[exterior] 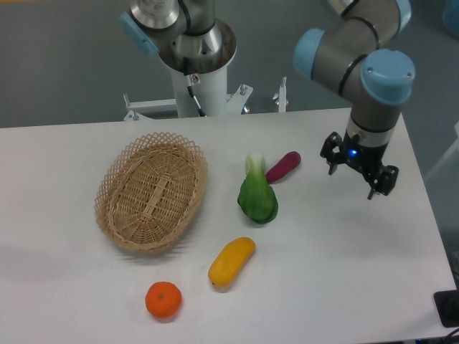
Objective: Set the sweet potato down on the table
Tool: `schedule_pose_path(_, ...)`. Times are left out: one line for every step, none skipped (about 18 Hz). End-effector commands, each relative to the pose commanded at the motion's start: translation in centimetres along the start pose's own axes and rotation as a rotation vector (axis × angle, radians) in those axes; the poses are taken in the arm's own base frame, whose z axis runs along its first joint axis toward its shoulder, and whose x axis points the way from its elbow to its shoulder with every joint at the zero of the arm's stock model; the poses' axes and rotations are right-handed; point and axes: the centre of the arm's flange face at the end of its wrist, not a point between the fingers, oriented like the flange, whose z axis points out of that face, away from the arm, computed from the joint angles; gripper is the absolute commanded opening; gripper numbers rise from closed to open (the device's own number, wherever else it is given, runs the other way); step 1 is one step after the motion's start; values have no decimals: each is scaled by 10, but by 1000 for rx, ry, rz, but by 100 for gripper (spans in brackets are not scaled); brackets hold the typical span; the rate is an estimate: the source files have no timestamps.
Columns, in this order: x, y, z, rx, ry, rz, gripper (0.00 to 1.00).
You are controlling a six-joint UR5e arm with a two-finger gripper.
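Observation:
The sweet potato (284,165), a small magenta-purple tuber, lies on the white table (337,258) just right of a green leafy vegetable (257,193), its lower end touching or very near the leaves. My gripper (353,180) hangs above the table to the right of the sweet potato, well apart from it. Its fingers are spread and hold nothing.
An oval woven wicker basket (152,192) stands at the left with nothing in it. A yellow-orange oblong fruit (232,261) and an orange (163,299) lie toward the front. The robot's white base (197,79) stands at the table's far edge.

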Motion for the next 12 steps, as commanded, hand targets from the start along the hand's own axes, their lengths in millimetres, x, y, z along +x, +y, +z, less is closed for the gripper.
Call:
schedule_pose_path(-4,-6,1,-5,14,1,100)
schedule_pose_path(-9,-11,0,-6,25,0,100)
schedule_pose_path(-14,-14,0,-5,27,0,100)
schedule_pose_path(-18,-17,0,-6,22,0,100)
schedule_pose_path(-22,-21,3,-5,21,5,100)
schedule_pose_path(-24,-24,4,-5,21,8,100)
schedule_pose_path(-24,-25,5,-5,20,5,100)
schedule_pose_path(-24,-25,5,-5,20,5,100)
schedule_pose_path(-24,-24,5,-6,19,4,100)
schedule_pose_path(-24,-24,5,-6,20,5,100)
schedule_pose_path(-23,-24,6,-6,21,5,100)
schedule_pose_path(-23,-24,7,-7,23,3,100)
